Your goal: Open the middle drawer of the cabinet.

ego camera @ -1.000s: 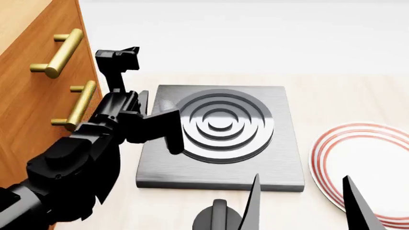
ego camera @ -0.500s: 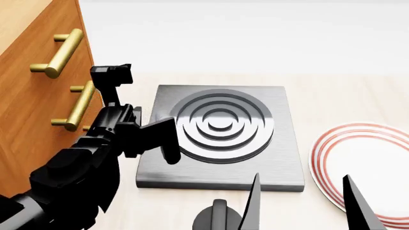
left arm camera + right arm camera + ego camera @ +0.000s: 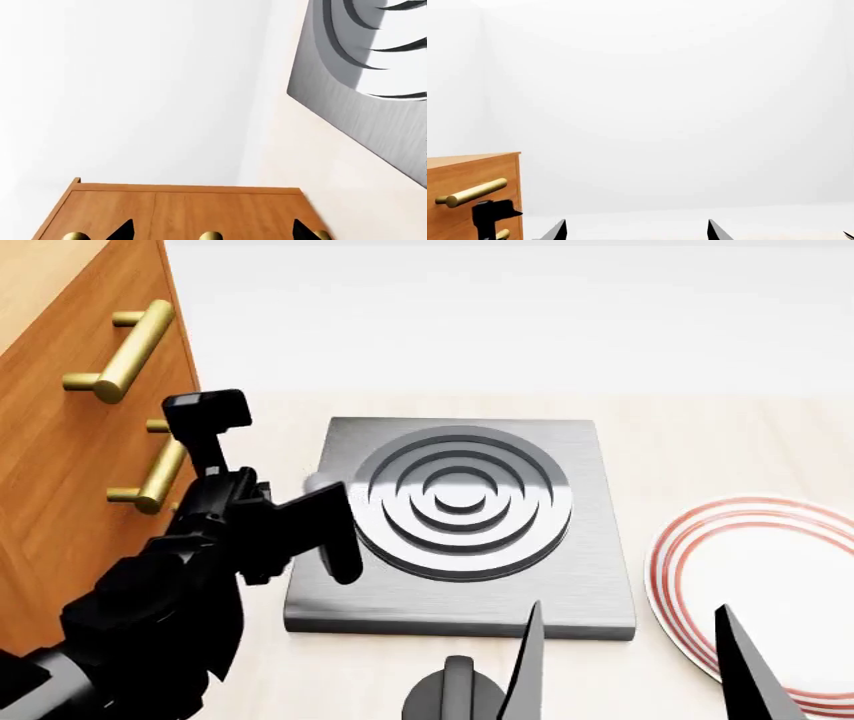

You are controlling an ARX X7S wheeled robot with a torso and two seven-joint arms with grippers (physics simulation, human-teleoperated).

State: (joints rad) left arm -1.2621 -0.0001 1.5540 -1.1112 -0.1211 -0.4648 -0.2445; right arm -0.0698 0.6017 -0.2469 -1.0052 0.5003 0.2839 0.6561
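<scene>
The orange-brown cabinet (image 3: 54, 390) stands at the left, and its face also shows in the left wrist view (image 3: 187, 210). In the head view two brass bar handles show on it. The lower one (image 3: 160, 468) belongs to the middle drawer (image 3: 80, 475). My left gripper (image 3: 267, 475) is open, close to that handle and not touching it. In the left wrist view the black fingertips (image 3: 123, 231) stand on either side of the middle handle (image 3: 211, 236). My right gripper (image 3: 627, 612) is open and empty at the front, also seen in its wrist view (image 3: 635, 224).
A grey hob (image 3: 461, 510) with concentric rings lies on the pale table (image 3: 667, 440), right of my left arm. A white plate (image 3: 761, 580) with red rings lies at the right. A top handle (image 3: 127, 350) sits above the middle one. The wall behind is white.
My left gripper has moved left toward the cabinet face, and its upper finger now overlaps the middle handle in the head view. The right arm has not moved.
</scene>
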